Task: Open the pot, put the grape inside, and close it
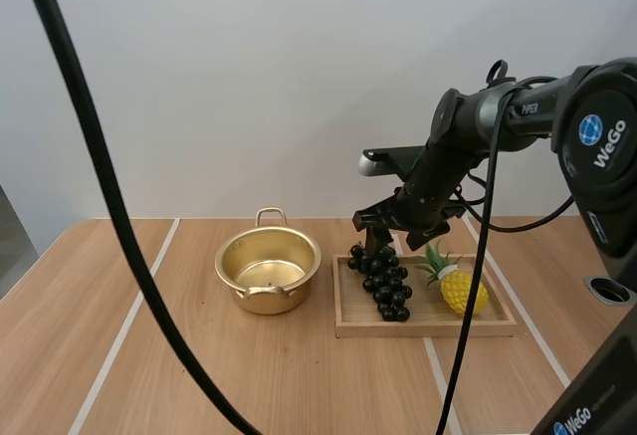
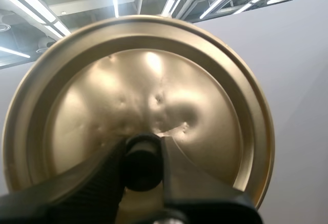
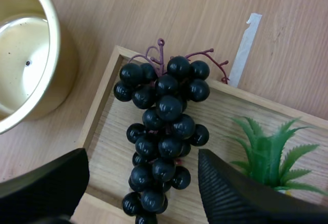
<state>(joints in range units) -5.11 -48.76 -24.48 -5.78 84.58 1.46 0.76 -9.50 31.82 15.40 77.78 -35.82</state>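
Over on the right half of the table (image 1: 199,375), the wooden tray (image 1: 426,328) sits just beside the pot (image 1: 268,274), with a narrow strip of bare wood between the tray's left rim and the pot's wall. Left of the pot and in front of it, it's plain tabletop crossed by pale tape lines, so plenty of free surface there. The pot stands open, gold and shiny, nothing inside.

Now the tray: the grapes (image 3: 161,131) lie at its left end, stem toward the far rim, the bunch running close along the left rim. A toy pineapple (image 1: 460,291) takes the right end, near the bunch but apart from it.

And the right gripper (image 3: 142,157) hangs low, straight above the grapes. Its 2 fingers are spread wider than the bunch, 1 on each side, with nothing between the tips and no contact that I can make out.

The left gripper (image 2: 142,168) is clamped hard on the black knob (image 2: 141,155) of the lid (image 2: 154,80), pinching it from both sides, and the gold lid is off the pot.
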